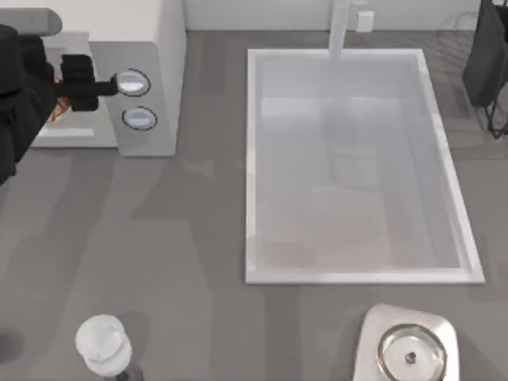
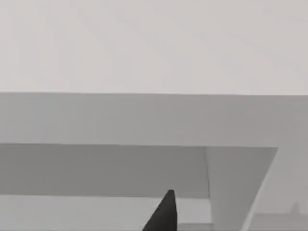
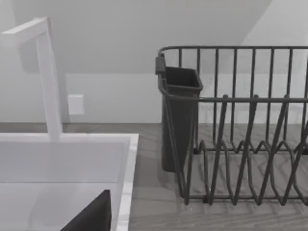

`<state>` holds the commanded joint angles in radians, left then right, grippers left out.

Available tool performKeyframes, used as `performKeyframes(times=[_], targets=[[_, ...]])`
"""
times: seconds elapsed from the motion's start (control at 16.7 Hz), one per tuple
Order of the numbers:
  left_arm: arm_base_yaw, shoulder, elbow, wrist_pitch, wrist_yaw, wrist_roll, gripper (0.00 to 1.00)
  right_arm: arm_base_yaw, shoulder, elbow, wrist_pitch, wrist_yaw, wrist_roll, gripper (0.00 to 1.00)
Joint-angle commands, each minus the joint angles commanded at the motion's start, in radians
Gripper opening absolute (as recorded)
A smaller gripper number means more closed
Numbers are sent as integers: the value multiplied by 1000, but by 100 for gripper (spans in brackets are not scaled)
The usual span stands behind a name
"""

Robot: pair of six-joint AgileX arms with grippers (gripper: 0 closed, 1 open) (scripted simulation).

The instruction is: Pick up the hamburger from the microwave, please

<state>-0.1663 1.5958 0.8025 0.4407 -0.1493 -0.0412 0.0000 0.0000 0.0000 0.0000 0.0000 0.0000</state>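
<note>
The hamburger (image 1: 57, 111) sits inside the microwave (image 1: 159, 71) at the top view's far left, visible as an orange-brown sliver with lighter streaks, largely covered by the left arm. The left gripper (image 1: 79, 83) is at the cavity mouth, just beside the two round silver-blue knobs (image 1: 133, 82); whether its fingers are spread or pinched on the bun cannot be told, since the arm hides them from above and the left wrist view gives one dark fingertip (image 2: 163, 214) against the grey cavity. Risks, as judged: the small rounded bun offers little flat surface and could roll or squeeze out of a two-finger pinch; the arm has little room within the boxy white housing, so a lift or sideways withdrawal could knock the cavity edge or the knob panel; contact cannot be confirmed while the bun is hidden. The right gripper (image 3: 91, 216) is parked out of the top view, facing the dark wire dish rack (image 3: 240, 125) with its slotted cutlery cup; its finger state cannot be told. The white rectangular sink (image 1: 254, 159) has smooth hard walls; the countertop (image 1: 159, 238) is matte grey.
</note>
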Motion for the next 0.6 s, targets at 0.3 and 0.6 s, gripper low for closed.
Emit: performKeyframes(times=[0.3,0.6], targets=[[-34,-46,-36,-9,-10,-6,0,0,0,0,0,0,0,100],[-30,30,-52,62,-8,-4,0,0,0,0,0,0,0,100]])
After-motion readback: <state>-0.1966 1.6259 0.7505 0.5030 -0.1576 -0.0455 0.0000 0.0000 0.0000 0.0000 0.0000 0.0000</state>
